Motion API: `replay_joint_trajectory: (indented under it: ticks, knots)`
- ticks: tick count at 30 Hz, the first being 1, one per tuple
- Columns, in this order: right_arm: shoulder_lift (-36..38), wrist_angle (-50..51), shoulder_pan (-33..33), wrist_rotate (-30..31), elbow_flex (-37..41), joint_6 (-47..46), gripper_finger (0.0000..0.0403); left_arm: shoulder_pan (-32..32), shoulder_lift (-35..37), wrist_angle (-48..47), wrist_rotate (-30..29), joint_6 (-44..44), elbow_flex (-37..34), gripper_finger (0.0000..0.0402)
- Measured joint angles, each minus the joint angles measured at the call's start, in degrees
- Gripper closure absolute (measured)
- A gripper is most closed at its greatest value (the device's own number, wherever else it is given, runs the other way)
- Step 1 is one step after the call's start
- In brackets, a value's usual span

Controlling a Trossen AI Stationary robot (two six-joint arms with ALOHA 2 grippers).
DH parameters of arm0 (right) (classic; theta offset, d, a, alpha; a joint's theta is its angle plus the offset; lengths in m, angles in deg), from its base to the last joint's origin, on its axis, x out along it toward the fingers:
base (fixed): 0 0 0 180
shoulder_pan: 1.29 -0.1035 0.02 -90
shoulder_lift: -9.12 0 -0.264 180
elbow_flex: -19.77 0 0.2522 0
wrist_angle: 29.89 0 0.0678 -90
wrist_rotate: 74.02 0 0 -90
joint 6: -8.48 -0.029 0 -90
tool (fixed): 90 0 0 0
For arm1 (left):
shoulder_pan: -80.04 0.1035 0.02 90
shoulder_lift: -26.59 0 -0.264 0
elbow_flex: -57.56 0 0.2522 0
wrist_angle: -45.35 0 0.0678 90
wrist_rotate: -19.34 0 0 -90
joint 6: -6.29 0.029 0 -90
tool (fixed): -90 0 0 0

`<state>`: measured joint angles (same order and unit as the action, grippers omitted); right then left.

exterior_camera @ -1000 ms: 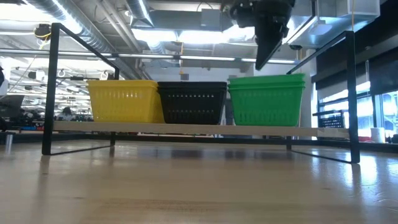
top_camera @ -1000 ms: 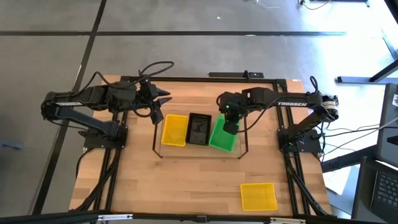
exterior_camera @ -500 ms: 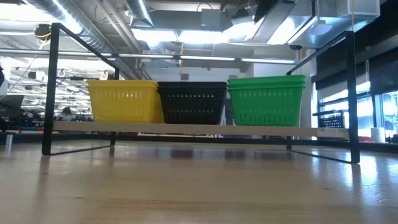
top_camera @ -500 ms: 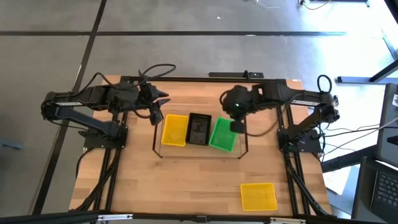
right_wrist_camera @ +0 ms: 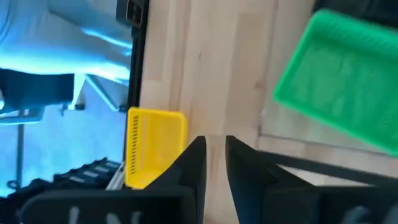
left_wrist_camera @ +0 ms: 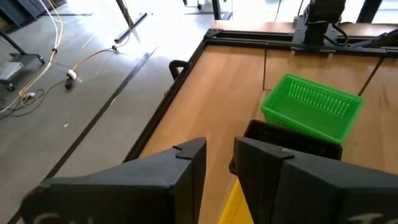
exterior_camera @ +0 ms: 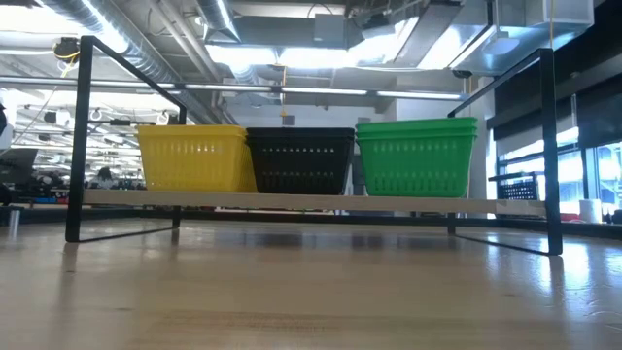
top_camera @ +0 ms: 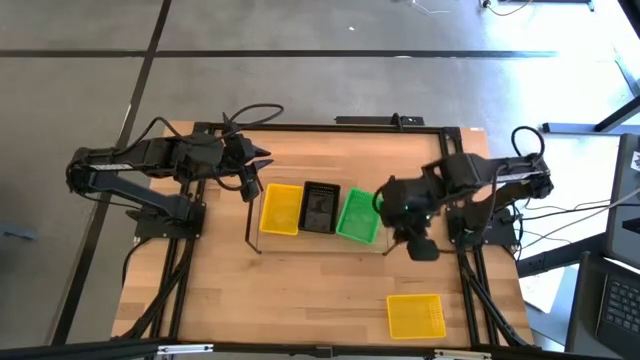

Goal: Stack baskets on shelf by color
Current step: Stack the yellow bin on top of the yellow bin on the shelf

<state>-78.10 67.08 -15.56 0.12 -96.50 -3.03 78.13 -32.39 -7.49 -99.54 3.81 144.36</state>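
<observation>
My right gripper (top_camera: 420,247) hangs right of centre in the high view, just past the right end of the shelf (top_camera: 250,236), its fingers (right_wrist_camera: 194,163) nearly pressed together with only a thin gap and nothing between them. In its wrist view the loose yellow basket (right_wrist_camera: 154,145) lies at left on the bare table (top_camera: 300,300), and the green basket (right_wrist_camera: 339,79) sits at right on the board. From above, that loose yellow basket (top_camera: 415,315) lies at lower right, well apart from the shelf. On the shelf stand a yellow basket (top_camera: 280,209), a black basket (top_camera: 320,207) and the green one (top_camera: 358,216), side by side and touching in the low view; the green looks like two nested. My left gripper (top_camera: 262,161) waits at upper left beside the shelf's left end, fingers (left_wrist_camera: 180,171) a slit apart, empty. Judgement: thin perforated plastic, so light, fairly stiff but springy at the walls, smooth and a bit slippery. Best hold is one wall pinched at the rim, one finger inside and one outside, near the middle of a side to limit tilting.
</observation>
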Motion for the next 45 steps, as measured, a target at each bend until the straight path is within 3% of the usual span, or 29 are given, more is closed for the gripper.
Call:
replay_joint_trajectory:
  ticks: [10, 18, 31, 37, 45]
  knots:
    - [-0.11, -5.10, -11.77, -3.81, 12.34, -10.36, 0.0344, 0.00, 0.00, -0.11, 0.02, 0.07, 0.02, 0.0327]
    - [-0.11, -21.81, -19.07, -4.40, 27.28, -13.49, 0.0344, 0.00, 0.00, -0.16, 0.02, 2.12, 0.00, 0.0327]
    - [-0.11, -37.15, -21.26, -2.87, 44.23, -20.01, 0.0344, 0.00, 0.00, -0.51, 0.06, 1.97, 0.01, 0.0327]
    - [-0.13, -40.20, -21.23, -2.61, 47.73, -20.30, 0.0344, 0.00, 0.00, -0.49, 3.85, 1.60, 0.00, 0.0327]
    - [-0.15, -47.49, -21.23, -2.64, 50.12, -20.05, 0.0344, 0.00, 0.00, -0.44, 3.95, 1.53, 0.00, 0.0327]
